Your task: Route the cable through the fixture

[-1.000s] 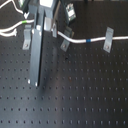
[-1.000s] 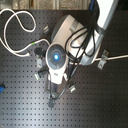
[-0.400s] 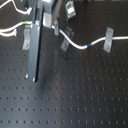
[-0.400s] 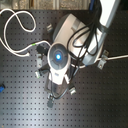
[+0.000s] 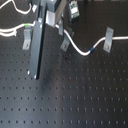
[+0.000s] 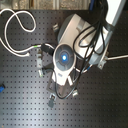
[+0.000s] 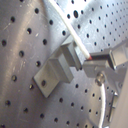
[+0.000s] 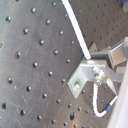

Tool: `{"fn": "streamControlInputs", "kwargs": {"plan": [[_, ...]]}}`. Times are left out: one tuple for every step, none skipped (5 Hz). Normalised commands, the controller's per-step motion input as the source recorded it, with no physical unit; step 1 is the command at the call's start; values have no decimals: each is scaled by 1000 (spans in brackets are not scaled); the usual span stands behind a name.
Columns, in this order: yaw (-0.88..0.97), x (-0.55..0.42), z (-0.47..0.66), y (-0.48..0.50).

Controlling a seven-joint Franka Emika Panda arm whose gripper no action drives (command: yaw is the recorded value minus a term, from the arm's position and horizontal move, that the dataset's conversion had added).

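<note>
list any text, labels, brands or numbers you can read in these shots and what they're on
None can be read in any view.
The cable has only a plain blue band, no lettering.
The fixture is bare metal, unmarked.
The robot arm shows a glowing blue light, no legible logo.

I see a white cable (image 5: 80,48) with a short blue band (image 5: 92,50), grey metal fixtures (image 5: 107,38), and a black worktop (image 5: 80,95) dotted with a regular grid of holes. The arm's white housing (image 6: 75,30) carries a glowing blue light (image 6: 63,56).
</note>
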Motion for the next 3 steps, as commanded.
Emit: {"fn": "streamControlInputs", "kwargs": {"plan": [[0,-117,-123,-236],[-3,-83,-180,-190],[0,-168,-288,-122]]}}
